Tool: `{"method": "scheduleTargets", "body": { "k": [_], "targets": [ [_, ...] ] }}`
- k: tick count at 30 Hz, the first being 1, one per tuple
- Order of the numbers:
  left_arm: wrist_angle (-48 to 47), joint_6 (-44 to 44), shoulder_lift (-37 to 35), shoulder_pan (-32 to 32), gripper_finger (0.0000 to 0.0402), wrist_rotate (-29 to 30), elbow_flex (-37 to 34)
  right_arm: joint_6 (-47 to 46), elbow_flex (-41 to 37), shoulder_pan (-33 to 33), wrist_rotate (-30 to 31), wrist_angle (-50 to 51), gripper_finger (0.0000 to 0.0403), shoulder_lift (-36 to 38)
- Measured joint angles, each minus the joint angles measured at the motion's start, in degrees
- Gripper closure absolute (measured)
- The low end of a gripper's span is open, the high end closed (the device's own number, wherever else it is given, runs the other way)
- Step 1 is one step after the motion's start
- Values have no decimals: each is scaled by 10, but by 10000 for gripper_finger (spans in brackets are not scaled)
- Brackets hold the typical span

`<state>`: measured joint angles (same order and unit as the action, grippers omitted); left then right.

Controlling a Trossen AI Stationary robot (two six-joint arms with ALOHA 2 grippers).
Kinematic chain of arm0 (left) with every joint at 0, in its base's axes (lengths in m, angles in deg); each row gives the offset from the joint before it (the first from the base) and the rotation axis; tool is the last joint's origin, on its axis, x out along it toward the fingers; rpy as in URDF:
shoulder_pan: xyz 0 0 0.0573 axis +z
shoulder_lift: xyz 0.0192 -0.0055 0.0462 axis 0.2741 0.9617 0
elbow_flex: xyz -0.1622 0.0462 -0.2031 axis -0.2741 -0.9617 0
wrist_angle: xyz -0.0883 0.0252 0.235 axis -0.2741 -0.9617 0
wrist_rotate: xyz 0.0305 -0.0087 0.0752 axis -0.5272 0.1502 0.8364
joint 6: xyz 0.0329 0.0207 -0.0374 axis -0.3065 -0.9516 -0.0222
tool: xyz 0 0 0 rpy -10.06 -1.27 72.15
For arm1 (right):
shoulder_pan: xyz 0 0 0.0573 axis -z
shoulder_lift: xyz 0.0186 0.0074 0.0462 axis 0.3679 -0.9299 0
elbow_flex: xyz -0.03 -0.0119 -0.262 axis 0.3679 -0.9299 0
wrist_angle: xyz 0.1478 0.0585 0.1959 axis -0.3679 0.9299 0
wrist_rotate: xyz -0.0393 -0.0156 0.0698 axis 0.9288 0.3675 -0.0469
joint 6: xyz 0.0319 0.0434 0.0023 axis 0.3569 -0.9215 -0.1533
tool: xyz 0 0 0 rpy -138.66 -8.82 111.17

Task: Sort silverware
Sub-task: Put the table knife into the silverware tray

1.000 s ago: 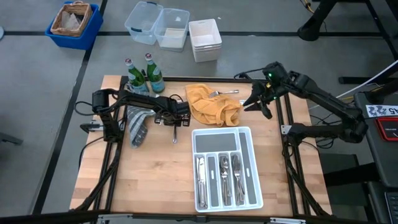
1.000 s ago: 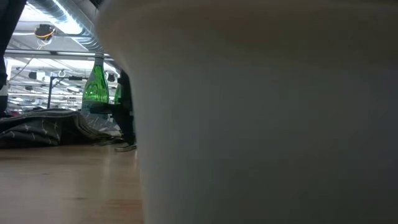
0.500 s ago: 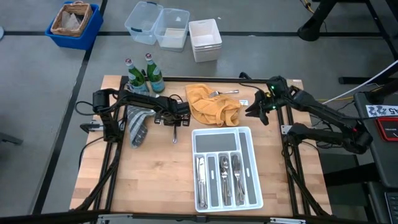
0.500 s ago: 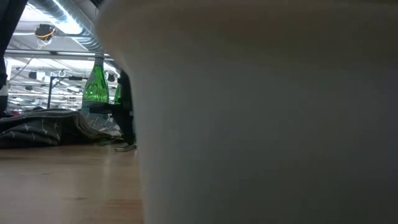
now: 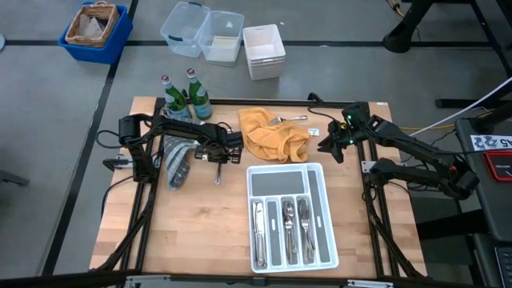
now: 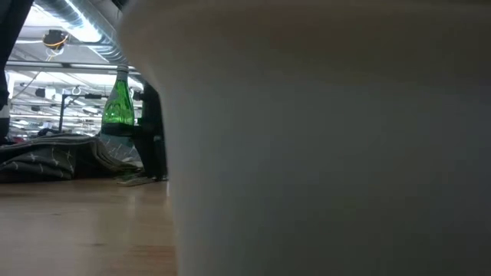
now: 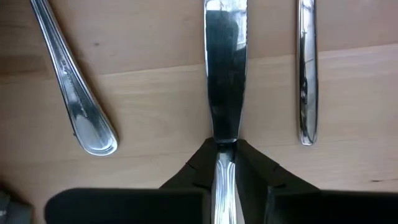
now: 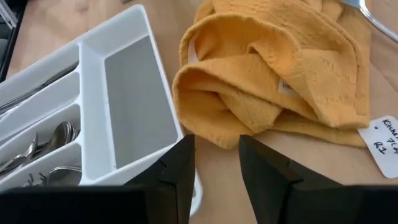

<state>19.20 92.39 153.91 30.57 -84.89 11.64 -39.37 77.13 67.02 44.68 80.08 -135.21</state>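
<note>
My left gripper [image 5: 218, 158] points down at the table's middle left, shut on a table knife [image 7: 224, 74] whose end shows below it [image 5: 217, 174]. Two more pieces of silverware lie beside it: one handle [image 7: 78, 102] and another [image 7: 305, 81]. A fork [image 5: 288, 120] rests on the orange towel [image 5: 272, 134]. The white tray [image 5: 292, 212] holds sorted silverware in its long slots. My right gripper [image 8: 217, 168] is open, low over the tray's far corner beside the towel [image 8: 273, 81]. My left gripper pinches the knife between its two fingers where the handle meets the blade [image 7: 224, 144]. The fingers [image 7: 252, 165] come from above, pointing down, one on each side edge. The knife lies level along the wood; I cannot tell whether it is lifted.
Two green bottles [image 5: 182, 98] stand at the far left, with a grey cloth [image 5: 178, 160] under my left arm. A paper tag [image 8: 388, 134] lies by the towel. Plastic bins [image 5: 216, 36] and a blue crate [image 5: 94, 30] sit beyond the far edge. The tray wall [image 6: 322, 153] blocks most of the low view.
My right gripper has come down toward the table and drawn back toward the near edge, turning as it went, and now stands low beside the towel. The knife end showing below my left gripper has shifted a little toward the table's left.
</note>
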Motion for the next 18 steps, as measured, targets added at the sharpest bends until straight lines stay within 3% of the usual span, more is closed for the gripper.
{"method": "scheduleTargets", "body": {
  "k": [18],
  "targets": [
    [12,18,-22,-1,368,-66,-3,0,0,0,-1,0,276,0]
  ]
}}
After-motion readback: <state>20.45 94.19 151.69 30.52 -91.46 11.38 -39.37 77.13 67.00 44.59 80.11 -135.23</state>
